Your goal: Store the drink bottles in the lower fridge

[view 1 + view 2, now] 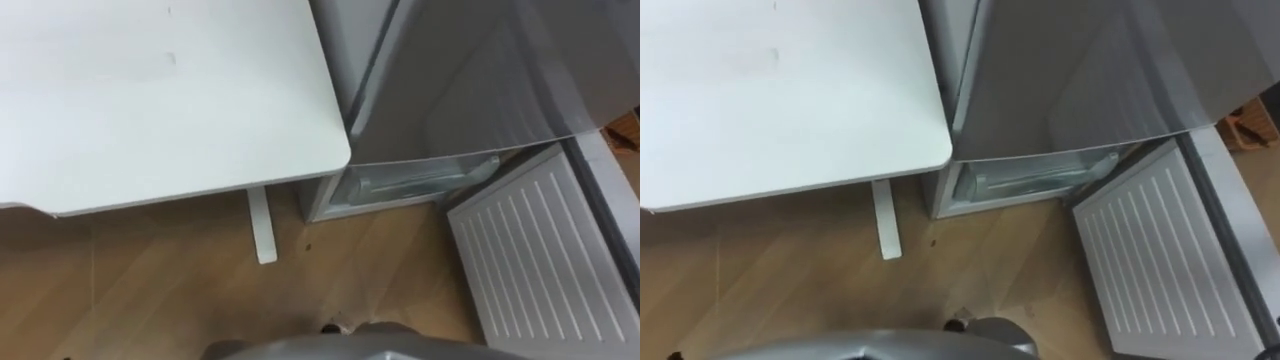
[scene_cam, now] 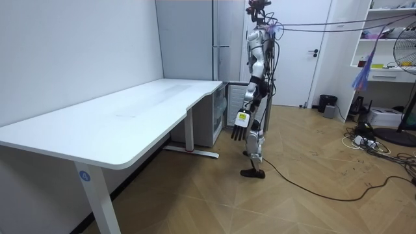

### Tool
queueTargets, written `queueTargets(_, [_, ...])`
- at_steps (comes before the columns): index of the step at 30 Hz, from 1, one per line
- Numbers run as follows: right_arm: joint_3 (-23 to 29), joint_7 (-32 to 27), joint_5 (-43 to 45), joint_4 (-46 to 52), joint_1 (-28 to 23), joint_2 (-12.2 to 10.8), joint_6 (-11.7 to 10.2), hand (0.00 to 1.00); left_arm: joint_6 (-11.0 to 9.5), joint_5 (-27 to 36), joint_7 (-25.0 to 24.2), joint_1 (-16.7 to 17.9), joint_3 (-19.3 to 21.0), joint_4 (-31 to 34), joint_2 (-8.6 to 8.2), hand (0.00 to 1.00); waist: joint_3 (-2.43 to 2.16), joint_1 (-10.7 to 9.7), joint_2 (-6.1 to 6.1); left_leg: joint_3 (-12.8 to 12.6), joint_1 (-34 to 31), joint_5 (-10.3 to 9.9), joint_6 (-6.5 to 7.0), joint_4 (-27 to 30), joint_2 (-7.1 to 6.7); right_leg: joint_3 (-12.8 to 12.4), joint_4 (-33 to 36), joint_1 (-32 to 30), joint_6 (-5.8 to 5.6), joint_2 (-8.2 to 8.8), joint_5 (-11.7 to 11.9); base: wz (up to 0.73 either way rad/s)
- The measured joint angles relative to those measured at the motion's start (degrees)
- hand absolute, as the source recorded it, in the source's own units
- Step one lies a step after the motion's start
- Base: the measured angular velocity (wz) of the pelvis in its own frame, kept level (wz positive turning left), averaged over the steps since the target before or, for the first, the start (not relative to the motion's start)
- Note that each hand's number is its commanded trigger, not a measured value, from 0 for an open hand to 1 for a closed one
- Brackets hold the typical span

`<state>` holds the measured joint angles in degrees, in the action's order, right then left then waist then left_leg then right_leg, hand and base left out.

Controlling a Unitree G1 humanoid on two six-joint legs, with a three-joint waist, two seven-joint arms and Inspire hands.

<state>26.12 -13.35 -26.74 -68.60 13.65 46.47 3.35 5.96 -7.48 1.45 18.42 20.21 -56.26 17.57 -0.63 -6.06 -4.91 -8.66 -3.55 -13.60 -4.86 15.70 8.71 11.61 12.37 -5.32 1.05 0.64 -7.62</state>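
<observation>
The lower fridge point(image 1: 410, 185) is sitting at two o'clock in the eye views, beside the table's rounded corner. Its opening is running roughly nine to three and showing pale, glossy plastic inside. Its door point(image 1: 530, 260) is hanging open, stretching toward five o'clock, with a white ribbed lining. The smooth grey upper door point(image 1: 480, 70) is closed above it. The flat white table point(image 1: 150, 100) is lying at ten o'clock over a wood-plank floor point(image 1: 150, 290). In the room view the robot is standing beside the table, in front of the fridge, its left hand point(image 2: 239, 132) hanging with relaxed fingers, holding nothing.
</observation>
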Motion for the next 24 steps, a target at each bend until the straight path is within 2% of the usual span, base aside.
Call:
queueTargets(1, [-0.1, 0.0, -0.1, -1.0, 0.1, 1.3, 0.3, 0.0, 0.2, 0.0, -0.5, -0.1, -0.1, 0.0, 0.02, 0.0, -0.03, 0.0, 1.13, 0.0, -0.5, 0.0, -0.06, 0.1, 0.01, 0.0, 0.8, -0.8, 0.24, 0.19, -0.3, 0.03])
queueTargets(3, [-0.1, 0.2, -0.4, -3.9, 1.4, 3.5, 0.5, 0.0, 0.5, 0.1, -1.3, -0.1, -0.1, -0.9, 0.16, 0.0, 0.18, 0.0, 2.51, 0.0, -0.8, 0.4, -0.18, 0.0, -0.24, 0.0, 2.2, -1.9, 0.39, 0.62, -1.0, 0.0])
queueTargets(4, [-0.2, 0.2, -0.5, -5.6, 1.8, 4.8, 0.6, 0.0, 0.9, 0.2, -1.9, 0.1, -0.1, -1.2, 0.46, 0.0, 0.0, 0.0, 3.51, -0.1, -0.9, 0.6, -0.17, 0.0, -0.46, -0.1, 3.5, -2.7, 0.46, 1.04, -1.8, 0.0])
queueTargets(6, [-1.4, 0.2, -0.4, -6.9, 2.2, 5.7, 1.2, 0.0, 1.2, 1.0, -2.5, 0.3, -0.2, -1.3, 1.51, 0.0, 0.13, -0.2, 4.43, -0.1, -1.6, 0.8, -0.3, 0.2, -0.79, -0.5, 5.7, -4.5, 0.68, 1.56, -2.9, 0.0])
queueTargets(7, [-2.5, 0.2, -0.3, -7.4, 3.0, 6.0, 1.7, 0.0, 1.2, 1.7, -2.7, 0.3, -0.2, -1.3, 2.24, 0.0, 0.23, -0.7, 4.81, 0.0, -2.7, 1.3, -0.3, 0.1, -1.05, -0.4, 6.9, -6.2, 0.89, 2.0, -3.2, 0.0])
queueTargets(9, [-3.0, 0.2, -0.1, -7.7, 5.3, 6.3, 1.7, 0.0, 1.2, 2.4, -3.2, 0.1, -0.4, -1.6, 2.5, 0.0, 0.22, -1.9, 5.84, 0.0, -4.2, 2.2, -0.17, -0.1, -1.47, -0.5, 7.8, -8.5, 1.03, 2.45, -3.2, 0.0])
queueTargets(10, [-3.1, 0.0, 0.1, -7.7, 6.8, 6.4, 1.7, 0.0, 1.2, 2.3, -3.4, 0.0, -1.2, -1.7, 2.5, 0.0, 0.58, -2.1, 6.63, -0.4, -4.6, 2.3, -0.11, -0.2, -1.65, -0.5, 8.5, -9.4, 1.09, 2.81, -3.2, -0.06])
queueTargets(12, [-3.1, -0.8, 0.1, -7.7, 7.9, 6.5, 1.6, 0.0, 1.2, 2.2, -3.6, 0.0, -2.4, -1.6, 2.37, 0.0, 0.66, -2.1, 8.11, -0.5, -5.0, 2.5, 0.04, -0.1, -2.03, -0.6, 9.5, -10.3, 1.12, 3.3, -3.4, -0.04])
queueTargets(14, [-3.2, -1.1, 0.0, -7.8, 8.0, 6.7, 1.5, 0.0, 1.0, 2.3, -4.4, 0.0, -2.5, -1.6, 2.32, 0.0, 0.49, -2.2, 9.31, -0.8, -5.6, 2.7, 0.21, -0.1, -2.64, -0.9, 11.0, -11.7, 0.98, 4.01, -4.1, 0.0])
queueTargets(16, [-3.6, -1.2, 0.1, -7.8, 8.0, 6.8, 1.5, 0.0, 1.0, 2.3, -4.5, 0.2, -2.5, -1.7, 2.47, 0.0, 0.55, -2.2, 10.81, -1.0, -6.8, 3.1, 0.63, 0.0, -3.57, -1.4, 13.0, -13.8, 0.73, 5.09, -4.9, 0.0])
queueTargets(20, [-4.1, -1.1, -0.1, -8.2, 8.1, 6.9, 1.5, 0.0, 1.1, 2.3, -5.0, 0.3, -2.5, -1.6, 2.6, 0.0, 0.61, -2.0, 12.12, -2.2, -8.5, 3.7, 1.23, -0.1, -4.71, -2.2, 16.7, -17.4, 0.55, 7.1, -6.1, 0.04])
queueTargets(21, [-4.1, -1.0, -0.6, -9.0, 8.3, 7.1, 1.5, 0.0, 1.2, 2.3, -5.6, 0.3, -2.5, -1.6, 2.68, 0.0, 0.63, -2.0, 12.39, -2.2, -8.7, 3.8, 1.37, -0.1, -5.46, -2.4, 17.4, -18.0, 0.45, 7.48, -6.4, 0.04])
queueTargets(24, [-4.6, -0.9, -1.0, -9.6, 8.3, 7.5, 0.9, 0.0, 1.3, 2.3, -6.2, 0.4, -2.5, -1.6, 3.41, 0.0, 0.65, -1.7, 12.67, -2.2, -8.9, 3.9, 1.39, 0.0, -5.49, -2.9, 18.2, -18.6, 0.29, 7.72, -6.9, 0.0])
